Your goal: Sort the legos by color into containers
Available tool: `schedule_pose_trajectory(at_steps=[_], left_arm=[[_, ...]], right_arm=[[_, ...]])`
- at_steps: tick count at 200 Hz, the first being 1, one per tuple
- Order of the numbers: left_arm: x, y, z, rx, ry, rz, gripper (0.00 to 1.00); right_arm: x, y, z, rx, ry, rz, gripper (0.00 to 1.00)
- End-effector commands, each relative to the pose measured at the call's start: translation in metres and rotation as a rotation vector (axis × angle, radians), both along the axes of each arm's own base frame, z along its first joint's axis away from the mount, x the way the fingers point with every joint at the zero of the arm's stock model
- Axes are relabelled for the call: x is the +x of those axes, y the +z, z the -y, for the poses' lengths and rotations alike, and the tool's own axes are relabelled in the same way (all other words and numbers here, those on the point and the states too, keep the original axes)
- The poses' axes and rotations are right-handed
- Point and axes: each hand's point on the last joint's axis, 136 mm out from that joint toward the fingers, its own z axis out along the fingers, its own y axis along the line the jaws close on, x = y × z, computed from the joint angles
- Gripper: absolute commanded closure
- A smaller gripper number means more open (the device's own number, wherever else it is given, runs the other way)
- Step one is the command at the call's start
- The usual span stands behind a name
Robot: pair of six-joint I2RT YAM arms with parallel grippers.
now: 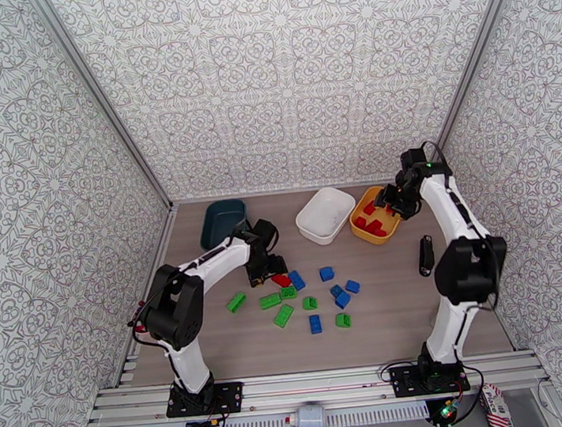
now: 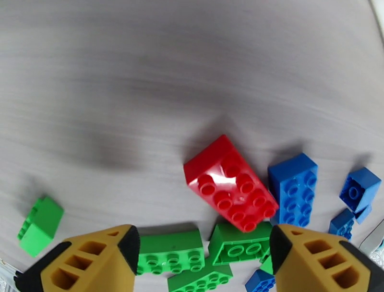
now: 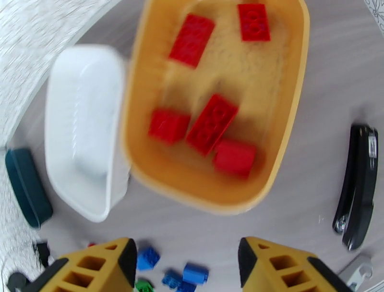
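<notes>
The yellow tub (image 1: 379, 240) at the back right holds several red bricks (image 3: 211, 123). My right gripper (image 1: 391, 200) hovers above it, open and empty, and in the right wrist view the right gripper (image 3: 187, 265) stands short of the yellow tub's (image 3: 211, 202) near rim. The white tub (image 1: 326, 215) and the teal tub (image 1: 222, 220) stand to its left. My left gripper (image 1: 265, 275) hangs open just over the loose pile, next to a red brick (image 2: 230, 189). A blue brick (image 2: 294, 189) and green bricks (image 2: 169, 252) lie around that brick, with nothing held between the left gripper's (image 2: 204, 254) fingers.
A black stapler (image 1: 425, 255) lies on the table right of the pile, beside the right arm. Loose green bricks (image 1: 284, 315) and blue bricks (image 1: 341, 297) are scattered mid-table. Patterned walls close in the back and both sides.
</notes>
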Motion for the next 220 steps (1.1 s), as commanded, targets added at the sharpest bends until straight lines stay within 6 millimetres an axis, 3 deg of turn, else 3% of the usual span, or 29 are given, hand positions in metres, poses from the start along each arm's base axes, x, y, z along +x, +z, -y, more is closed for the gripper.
schedule_pose_trajectory(at_steps=[1, 35, 67, 100, 191, 220], left_arm=[[0.004, -0.001, 0.011, -0.027, 0.027, -0.028, 0.26], [0.009, -0.01, 0.012, -0.014, 0.066, -0.052, 0.26], [0.011, -0.022, 0.015, -0.031, 0.109, -0.08, 0.26], [0.014, -0.027, 0.021, -0.034, 0.132, -0.089, 0.27], [0.001, -0.039, 0.018, 0.004, 0.151, -0.111, 0.46], [0.005, -0.036, 0.016, -0.003, 0.165, -0.09, 0.53]], right_arm=[[-0.024, 0.01, -0.024, -0.031, 0.067, 0.047, 0.38], [-0.065, 0.003, -0.051, -0.024, 0.111, 0.041, 0.38], [-0.088, -0.007, -0.053, 0.001, 0.098, 0.031, 0.38], [-0.099, -0.012, -0.053, 0.004, 0.107, 0.024, 0.38], [-0.115, -0.014, -0.057, 0.043, 0.121, 0.033, 0.38], [-0.123, -0.014, -0.063, 0.077, 0.136, 0.039, 0.39]])
